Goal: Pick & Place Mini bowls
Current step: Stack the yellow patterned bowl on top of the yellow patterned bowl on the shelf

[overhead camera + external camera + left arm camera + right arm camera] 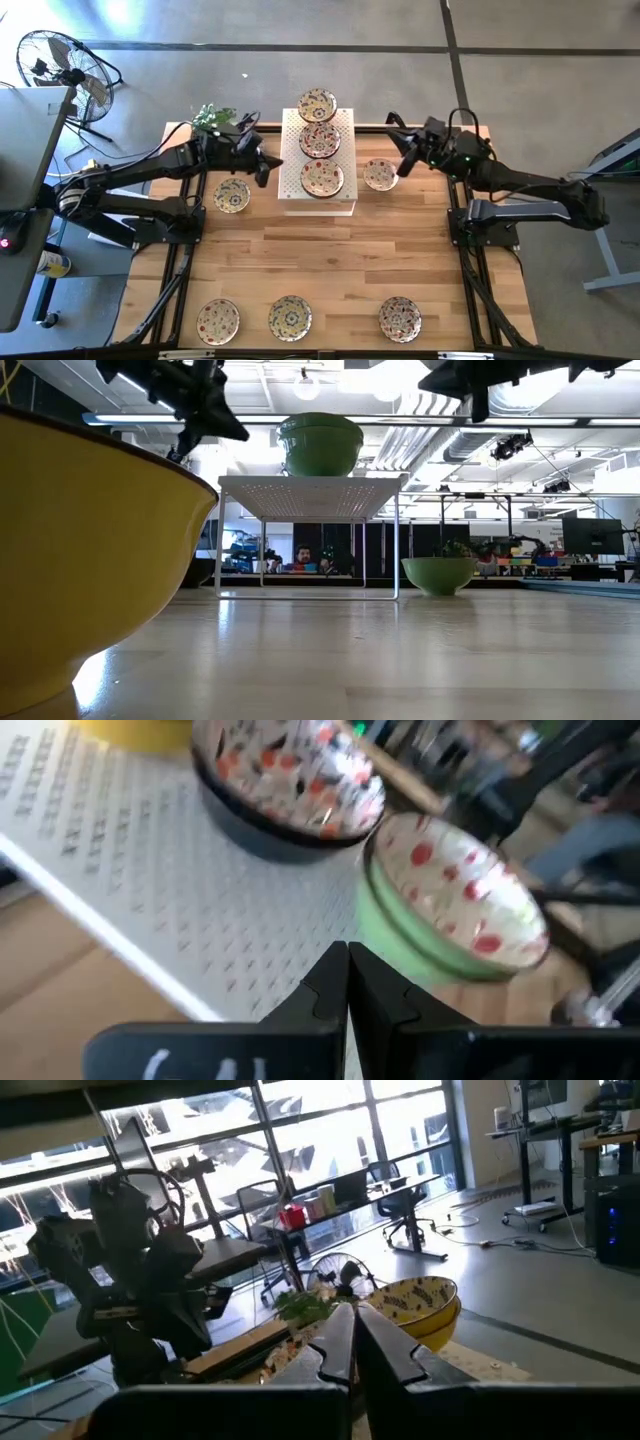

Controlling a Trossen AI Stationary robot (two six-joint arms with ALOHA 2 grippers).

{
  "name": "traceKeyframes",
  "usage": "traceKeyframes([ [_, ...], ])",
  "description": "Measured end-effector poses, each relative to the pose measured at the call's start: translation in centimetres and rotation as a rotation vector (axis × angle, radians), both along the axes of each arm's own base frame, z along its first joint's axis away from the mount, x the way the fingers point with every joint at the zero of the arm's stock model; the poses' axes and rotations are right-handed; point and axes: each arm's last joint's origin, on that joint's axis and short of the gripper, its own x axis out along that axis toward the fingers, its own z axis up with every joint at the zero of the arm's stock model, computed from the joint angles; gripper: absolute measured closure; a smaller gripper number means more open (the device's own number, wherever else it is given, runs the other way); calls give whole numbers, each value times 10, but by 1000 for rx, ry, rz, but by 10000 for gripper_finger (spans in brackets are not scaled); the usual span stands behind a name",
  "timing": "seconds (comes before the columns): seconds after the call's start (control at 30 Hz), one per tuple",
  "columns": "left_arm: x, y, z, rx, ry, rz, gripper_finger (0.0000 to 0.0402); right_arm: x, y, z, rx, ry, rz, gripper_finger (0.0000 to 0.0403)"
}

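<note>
Three stacks of mini bowls sit in a row on the white perforated rack (pixel 318 200): far (pixel 318 104), middle (pixel 320 140) and near (pixel 322 178). One bowl (pixel 380 174) rests on the table right of the rack, and another (pixel 232 195) left of it. Three more (pixel 218 320) (pixel 290 317) (pixel 400 318) line the near edge. My left gripper (pixel 266 166) (pixel 348 982) is shut and hovers over the rack's left edge, holding nothing. My right gripper (pixel 404 160) (pixel 352 1342) is shut and empty, raised just right of the bowl beside the rack.
The rack (pixel 310 485) stands on thin legs with open room beneath it. A green plant (pixel 212 117) sits at the table's far left corner. A fan (pixel 62 68) and a grey desk (pixel 25 150) stand off the table's left side. Bare wood (pixel 330 260) lies mid-table.
</note>
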Motion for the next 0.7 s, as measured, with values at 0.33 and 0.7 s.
traceKeyframes([
  [0.33, -41, -18, 0, -57, 282, 36, 401, 0, 0, -6, 10, 61, 2, 401],
  [0.7, -56, -56, -44, -201, 571, -15, 401, -2, -3, -7, 6, 79, -26, 401],
])
